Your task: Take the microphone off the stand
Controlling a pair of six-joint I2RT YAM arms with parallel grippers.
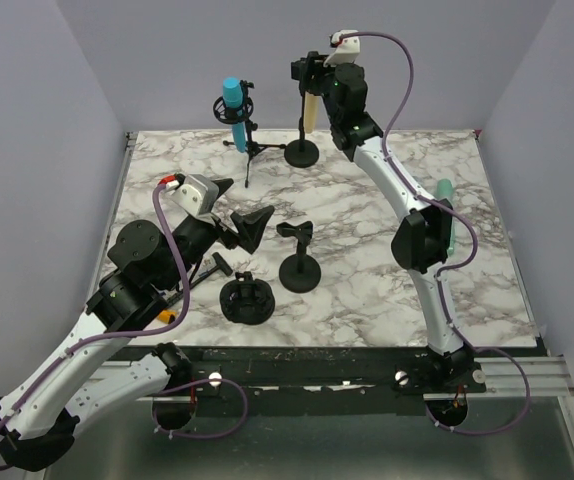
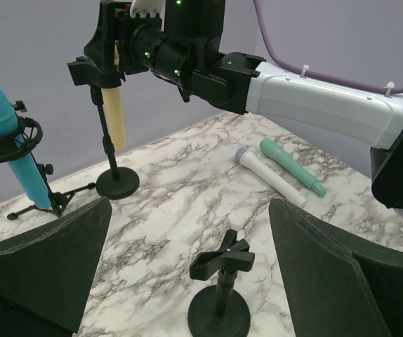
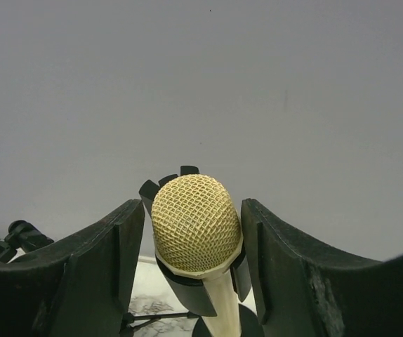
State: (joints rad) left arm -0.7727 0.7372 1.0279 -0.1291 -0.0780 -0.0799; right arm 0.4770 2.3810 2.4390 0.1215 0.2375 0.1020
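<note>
A cream-yellow microphone (image 1: 308,112) stands upright in the clip of a black round-base stand (image 1: 302,153) at the table's back. My right gripper (image 1: 307,70) is at its top. In the right wrist view the mesh head (image 3: 196,223) sits between my open fingers (image 3: 110,260), a narrow gap on the left, almost touching on the right. The stand's clip (image 3: 184,284) cups the microphone under the head. The left wrist view shows the microphone (image 2: 115,116) hanging below the right gripper (image 2: 107,56). My left gripper (image 1: 239,222) is open and empty, above the table's middle.
A blue microphone (image 1: 235,105) sits in a tripod shock mount at the back left. An empty clip stand (image 1: 298,265) and a black round mount (image 1: 246,298) stand in front of the left gripper. A white microphone (image 2: 268,175) and a green one (image 2: 293,166) lie at the right.
</note>
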